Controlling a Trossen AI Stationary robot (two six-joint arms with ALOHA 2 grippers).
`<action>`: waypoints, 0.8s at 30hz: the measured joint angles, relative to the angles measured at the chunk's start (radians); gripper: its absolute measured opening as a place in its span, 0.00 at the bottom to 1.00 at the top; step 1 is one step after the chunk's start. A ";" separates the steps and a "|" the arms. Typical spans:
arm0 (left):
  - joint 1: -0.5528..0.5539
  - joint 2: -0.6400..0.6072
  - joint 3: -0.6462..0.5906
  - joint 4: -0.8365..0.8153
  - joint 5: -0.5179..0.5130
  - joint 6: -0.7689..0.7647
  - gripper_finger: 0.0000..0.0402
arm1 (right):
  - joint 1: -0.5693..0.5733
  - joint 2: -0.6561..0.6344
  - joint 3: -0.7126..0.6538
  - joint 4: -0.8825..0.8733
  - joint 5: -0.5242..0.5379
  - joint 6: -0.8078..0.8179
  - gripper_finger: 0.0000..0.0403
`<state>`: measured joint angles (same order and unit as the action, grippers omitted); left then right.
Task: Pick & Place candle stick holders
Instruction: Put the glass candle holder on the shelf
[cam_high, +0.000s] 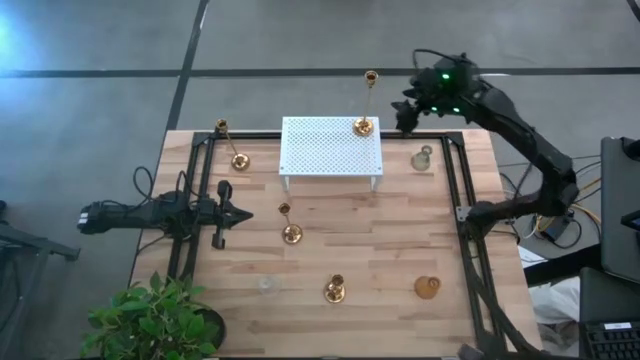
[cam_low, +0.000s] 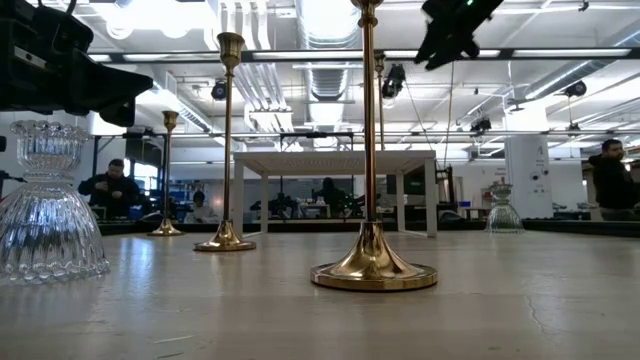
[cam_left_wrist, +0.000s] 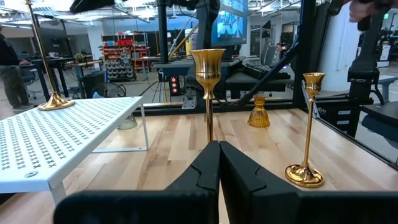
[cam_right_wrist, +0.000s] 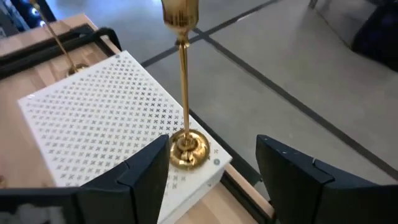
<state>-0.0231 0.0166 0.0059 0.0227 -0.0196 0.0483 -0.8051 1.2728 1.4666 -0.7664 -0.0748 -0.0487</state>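
Note:
A tall brass candle stick holder (cam_high: 363, 126) stands by its round base on the far right corner of the white perforated rack (cam_high: 330, 148). My right gripper (cam_right_wrist: 211, 168) is open and raised above and just right of it, touching nothing; it also shows in the high view (cam_high: 405, 110) and the low view (cam_low: 455, 30). My left gripper (cam_high: 222, 212) is shut and empty at the table's left, pointing at a brass holder (cam_left_wrist: 208, 68) standing mid-table. Other brass holders stand at the far left (cam_high: 240, 160) and near the middle of the near side (cam_high: 335, 291).
A squat amber glass holder (cam_high: 427, 287) stands near right. Clear glass holders stand right of the rack (cam_high: 423, 157) and near left (cam_high: 266, 285). A potted plant (cam_high: 150, 320) sits at the near left corner. People show in the room beyond the table (cam_low: 110, 185).

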 joint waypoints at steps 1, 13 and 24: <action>0.000 0.000 0.000 0.000 0.000 0.000 0.03 | 0.000 -0.023 0.000 -0.012 0.000 0.008 0.56; 0.000 0.000 0.000 0.000 0.000 0.000 0.03 | 0.048 -0.252 -0.009 -0.486 0.071 0.177 0.53; 0.000 0.000 0.000 0.000 0.000 0.000 0.03 | 0.282 -0.494 -0.287 -0.502 0.153 0.539 0.50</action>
<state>-0.0234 0.0168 0.0059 0.0227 -0.0199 0.0480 -0.5231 0.7786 1.1797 -1.2688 0.0786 0.4898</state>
